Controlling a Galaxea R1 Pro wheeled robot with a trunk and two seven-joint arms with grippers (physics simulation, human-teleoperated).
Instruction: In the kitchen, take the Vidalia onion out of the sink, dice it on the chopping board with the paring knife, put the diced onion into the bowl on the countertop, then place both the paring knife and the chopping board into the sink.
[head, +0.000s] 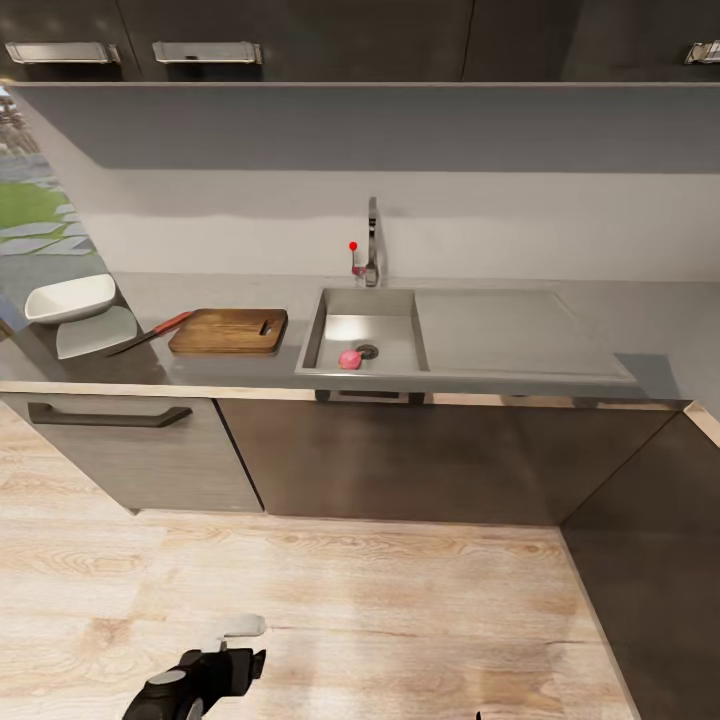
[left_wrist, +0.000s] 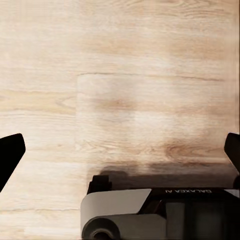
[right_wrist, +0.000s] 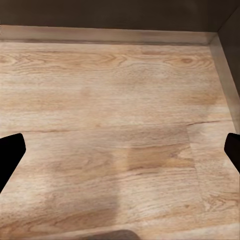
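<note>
At the far left of the head view the white bowl (head: 70, 297) sits on the grey desk (head: 520, 335), with its pale reflection in the glossy surface just beneath it; next to it the paring knife (head: 152, 333) lies slanted, its red-orange handle touching the left end of the chopping board (head: 229, 330), its dark blade pointing toward the bowl; the brown board lies flat on the desk, its slot handle at the end nearest the sink (head: 365, 340); the board is just beside the basin's left rim. In the basin a small pink onion (head: 349, 359) rests on the floor of the sink, next to the round drain; behind the basin stands the chrome faucet (head: 372, 243) with its red-knobbed lever (head: 353, 246); the drainboard stretches away to the right. Below the desk run dark cabinets (head: 400, 460), and the wooden floor (head: 350, 600) spreads in front.

The left gripper (left_wrist: 120, 150) hangs low over the floor; its dark fingertips stand wide apart at the edges of the left wrist view, released and empty; the right gripper (right_wrist: 120, 150) is likewise spread wide over the floor planks near the cabinet base, grasping nothing.
</note>
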